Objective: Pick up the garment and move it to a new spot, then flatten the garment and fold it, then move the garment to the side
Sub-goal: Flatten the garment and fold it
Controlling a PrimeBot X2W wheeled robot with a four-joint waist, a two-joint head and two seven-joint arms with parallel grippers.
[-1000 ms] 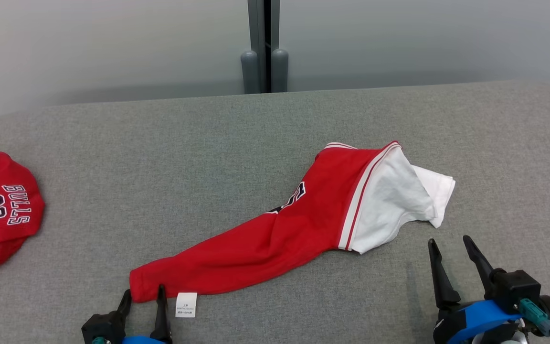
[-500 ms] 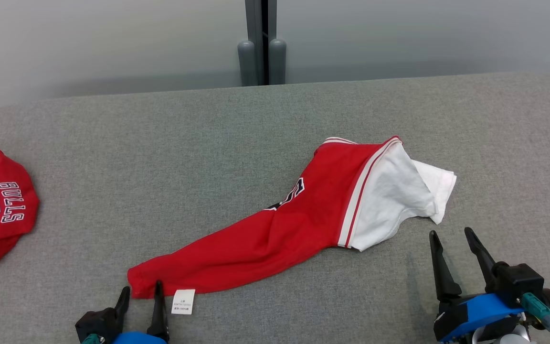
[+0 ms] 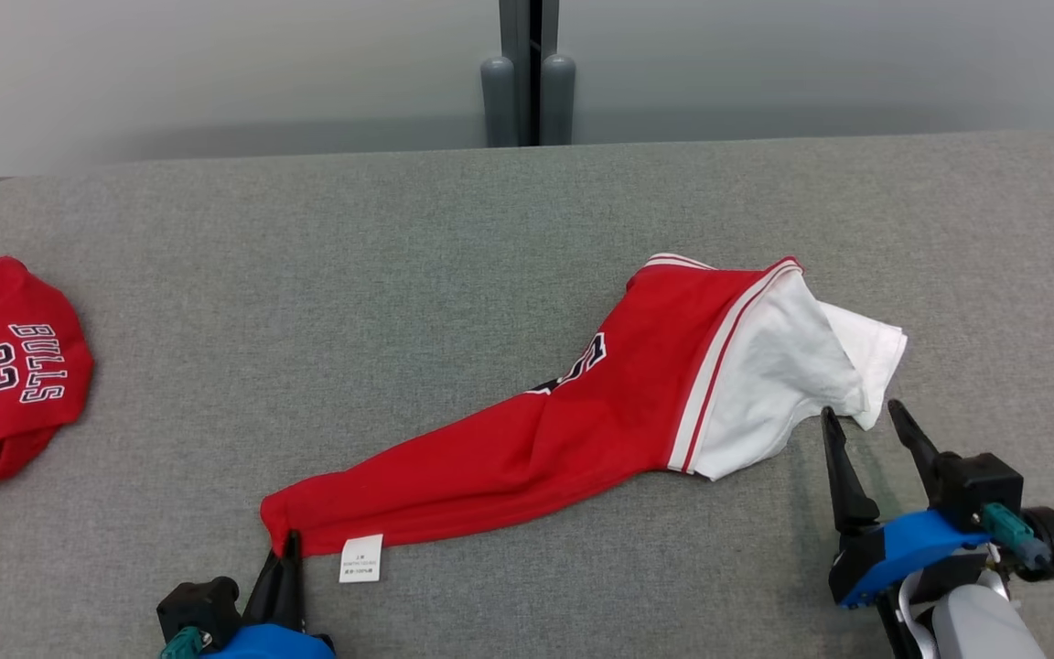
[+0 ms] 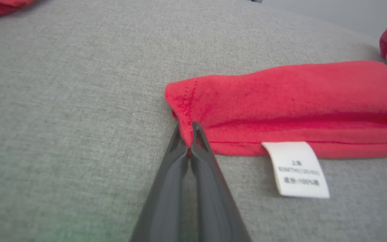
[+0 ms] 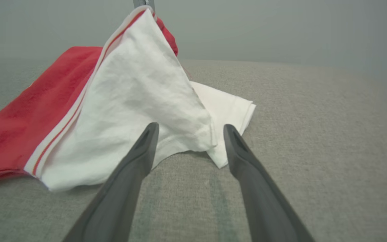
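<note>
1. Head view shows a grey fabric surface (image 3: 307, 275) carrying everything, its far edge running below a pale wall.
2. Across it the garment (image 3: 582, 430), red with a white sleeve (image 3: 765, 384), lies stretched on a diagonal. Its narrow red end is near the front edge, left of middle, and its sleeve end is in the right half, further back. It is bunched lengthwise rather than spread, so flattening is not yet done.
3. A second red jersey (image 3: 5, 366) sits crumpled at the left edge, well apart, probably parked out of the working space.
4. The right gripper (image 3: 861, 409) has its fingers spread, tips just beside the sleeve's lower corner; I cannot tell whether they touch cloth. That placement suits taking the opposite end, so the cloth could be carried taut between two holds.
5. The left gripper (image 3: 289, 542) is pressed together, pinching the stitched hem at the red end's corner, likely because a hem gives a firm bite.
6. A white label (image 3: 361, 558) lies flat on the surface just beside that pinch, free of the fingers.
</note>
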